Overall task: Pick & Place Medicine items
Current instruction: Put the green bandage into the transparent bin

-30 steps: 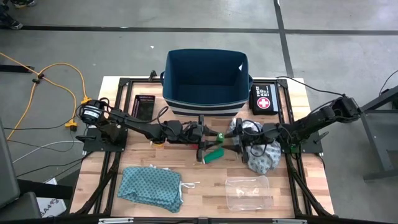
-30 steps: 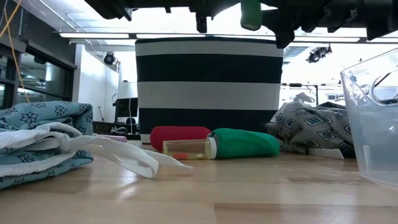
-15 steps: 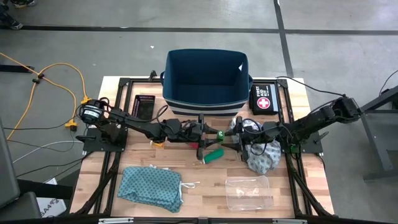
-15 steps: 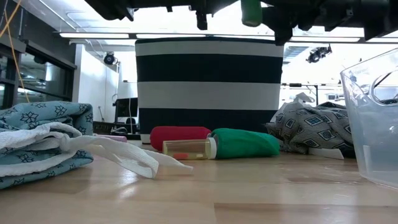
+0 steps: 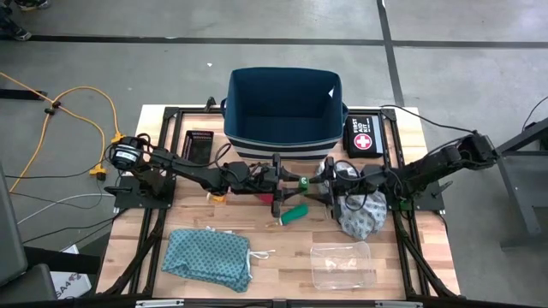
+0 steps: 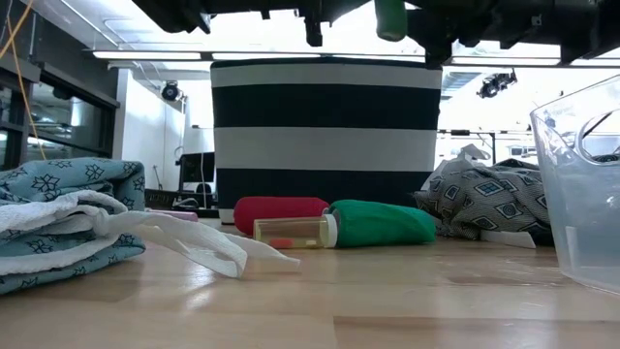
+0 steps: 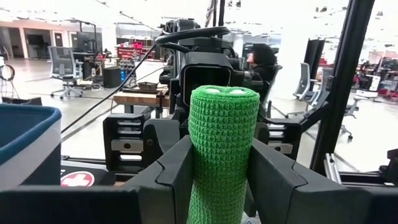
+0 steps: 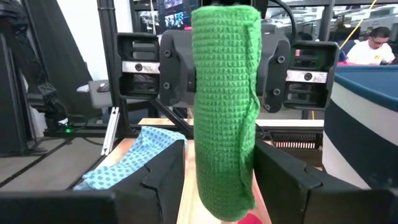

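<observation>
My left gripper is shut on a green knitted tube, held high over the table's middle in front of the basket. My right gripper faces it from the right, open, with a finger on either side of the same tube. I see a gap beside one finger and cannot tell whether the other touches. On the table below lie a second green tube, a red tube and a small orange vial. The clear sticks do not show plainly. My left gripper pinches the green tube's upper part between its two fingers. The fingers come in level from the table's left and lie across the tube. The tube stands upright in the hold, lifted well clear of the table, its top end above the fingers.
The blue bin with striped sides stands just beyond the grippers, and the black first aid pouch is to its right. A teal cloth and a clear container lie near the front edge. A grey patterned cloth lies under the right arm.
My right gripper has moved a little toward the table's left, closing in on the held green tube. The tubes and vial on the table have stayed where they were.
</observation>
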Motion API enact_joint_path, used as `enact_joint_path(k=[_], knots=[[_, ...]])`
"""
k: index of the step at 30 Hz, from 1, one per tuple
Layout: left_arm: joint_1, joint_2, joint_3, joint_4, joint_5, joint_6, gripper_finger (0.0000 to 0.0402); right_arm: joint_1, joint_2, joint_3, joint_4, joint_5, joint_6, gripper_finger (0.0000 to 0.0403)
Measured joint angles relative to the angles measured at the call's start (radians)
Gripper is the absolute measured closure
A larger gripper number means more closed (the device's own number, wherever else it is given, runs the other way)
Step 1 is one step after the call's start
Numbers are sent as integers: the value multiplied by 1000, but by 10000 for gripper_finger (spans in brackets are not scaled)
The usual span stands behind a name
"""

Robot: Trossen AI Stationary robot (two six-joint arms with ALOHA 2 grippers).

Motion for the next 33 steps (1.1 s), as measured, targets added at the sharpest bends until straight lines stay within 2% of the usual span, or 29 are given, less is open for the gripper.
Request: enact_joint_path(k=[8, 19, 33], knots=[[0, 0, 0, 0, 3, 13, 277, -14, 2, 0, 3, -21, 3, 230], [-1, 0, 0, 0, 4, 13, 277, -14, 155, 117, 13, -35, -38, 230], [-21, 0, 0, -76, 3, 14, 277, -13, 156, 121, -41, -44, 0, 230]])
